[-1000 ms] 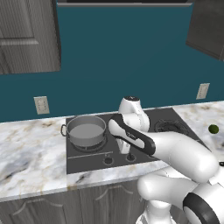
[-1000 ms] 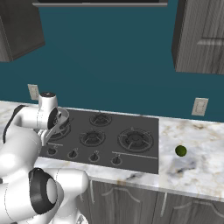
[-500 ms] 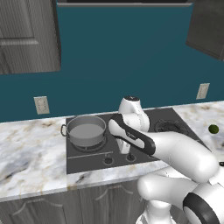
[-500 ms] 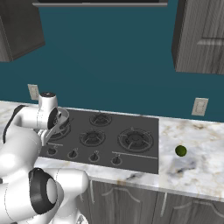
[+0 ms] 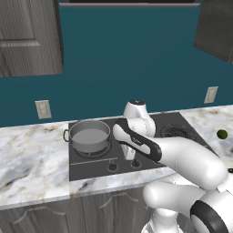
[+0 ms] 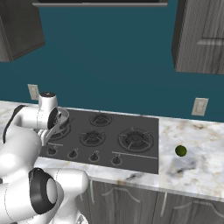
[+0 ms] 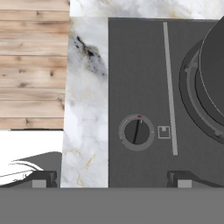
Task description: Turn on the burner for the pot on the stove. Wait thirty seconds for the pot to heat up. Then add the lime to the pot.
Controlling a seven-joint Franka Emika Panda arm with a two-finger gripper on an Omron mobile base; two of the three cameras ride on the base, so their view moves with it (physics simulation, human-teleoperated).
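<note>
The grey steel pot [image 5: 89,136] stands on the front-left burner of the dark stove [image 5: 150,125]. In the hand view the pot [image 7: 215,61] and its burner ring [image 7: 191,98] fill the right edge. A round black knob [image 7: 137,131] with a red mark at its rim lies just ahead of my gripper [image 7: 113,179]. The gripper is open, its fingertips [image 7: 44,178] wide apart, hovering above the stove's knob row with nothing between them. The lime [image 5: 222,134] lies far right on the counter, also visible as a green ball [image 6: 180,151].
More knobs [image 6: 94,156] line the stove's front edge, with other burners [image 6: 135,139] behind them. The marble counter [image 7: 85,109] borders the stove, and wooden floor [image 7: 33,65] shows beyond its edge. Dark cabinets [image 6: 201,35] hang above, and my own arm covers the stove's middle.
</note>
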